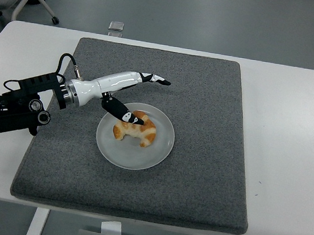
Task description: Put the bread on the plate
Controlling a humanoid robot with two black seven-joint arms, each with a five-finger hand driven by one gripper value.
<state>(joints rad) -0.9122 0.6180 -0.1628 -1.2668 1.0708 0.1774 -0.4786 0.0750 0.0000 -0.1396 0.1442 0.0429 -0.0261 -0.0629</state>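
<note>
Golden-brown, the bread (136,130) lies on the plate (162,147) at the middle of the frame (the plate rests on the grey mat (205,100)). I see my left hand (130,91) just above it, fingers spread, holding nothing.

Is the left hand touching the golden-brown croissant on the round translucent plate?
Cannot tell. In the head view the left hand has open fingers well above the plate, but its thumb tip overlaps the golden-brown croissant's upper edge, with no visible gap or clear contact.
</note>
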